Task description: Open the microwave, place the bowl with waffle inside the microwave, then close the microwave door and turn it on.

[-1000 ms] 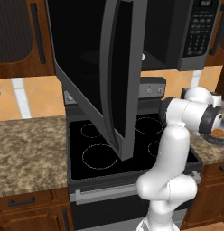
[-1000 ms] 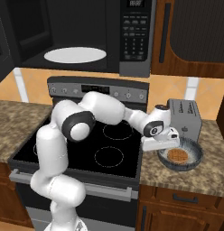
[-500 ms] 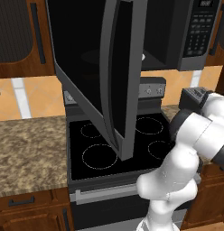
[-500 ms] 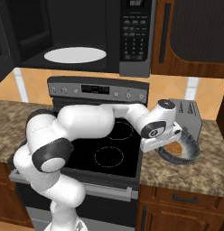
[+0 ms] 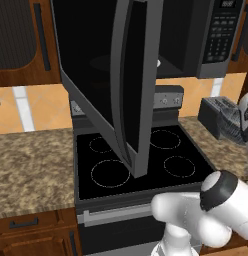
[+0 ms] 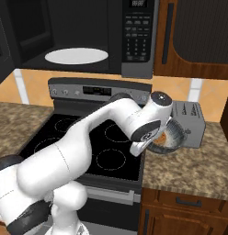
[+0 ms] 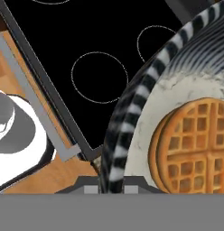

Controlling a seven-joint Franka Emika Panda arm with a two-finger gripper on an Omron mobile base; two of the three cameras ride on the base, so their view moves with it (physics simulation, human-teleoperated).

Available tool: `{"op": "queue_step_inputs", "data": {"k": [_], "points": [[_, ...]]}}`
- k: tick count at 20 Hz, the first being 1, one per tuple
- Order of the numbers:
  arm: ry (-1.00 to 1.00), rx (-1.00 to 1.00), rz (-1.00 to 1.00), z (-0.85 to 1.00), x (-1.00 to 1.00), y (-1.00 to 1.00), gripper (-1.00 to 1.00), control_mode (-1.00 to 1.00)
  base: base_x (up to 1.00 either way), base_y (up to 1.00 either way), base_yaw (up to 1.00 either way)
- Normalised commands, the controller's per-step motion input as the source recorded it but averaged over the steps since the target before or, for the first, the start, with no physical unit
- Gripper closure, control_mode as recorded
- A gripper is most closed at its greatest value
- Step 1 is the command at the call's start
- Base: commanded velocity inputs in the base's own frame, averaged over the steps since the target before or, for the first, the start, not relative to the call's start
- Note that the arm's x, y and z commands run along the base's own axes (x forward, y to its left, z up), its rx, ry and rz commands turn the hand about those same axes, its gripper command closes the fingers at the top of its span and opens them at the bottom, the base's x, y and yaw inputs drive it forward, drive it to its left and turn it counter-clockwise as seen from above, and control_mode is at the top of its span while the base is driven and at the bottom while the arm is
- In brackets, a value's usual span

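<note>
The microwave (image 6: 138, 36) hangs above the stove, its cavity showing a white turntable (image 6: 76, 56). The microwave door (image 5: 116, 75) stands swung wide out over the stove, handle bar at its near edge. The bowl with waffle (image 6: 170, 137) hangs tilted just above the counter in front of the toaster, partly behind my wrist. In the hand view its striped grey rim (image 7: 132, 113) and the orange-brown waffle (image 7: 195, 144) loom very close. My gripper (image 7: 111, 186) is shut on the bowl's rim; its fingers are mostly hidden.
A black glass-top stove (image 6: 79, 147) lies under the microwave. A grey two-slot toaster (image 6: 191, 128) stands on the granite counter (image 6: 189, 170) at the right. The open door (image 6: 1, 41) juts into the space above the stove's left half.
The bowl has left the counter and now hangs tilted, slightly left and higher. My arm has swung, its elbow dropping low toward the cameras.
</note>
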Motion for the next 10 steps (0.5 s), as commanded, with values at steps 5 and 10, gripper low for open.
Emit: {"op": "queue_step_inputs", "data": {"k": [5, 10], "points": [[-0.31, -0.03, 0.34, 0.62, -0.68, 0.84, 1.00, -1.00, 0.00, 0.00, 0.00], [-0.24, -0.06, 0.35, 0.70, -0.34, 0.79, 1.00, -1.00, 0.00, 0.00, 0.00]]}}
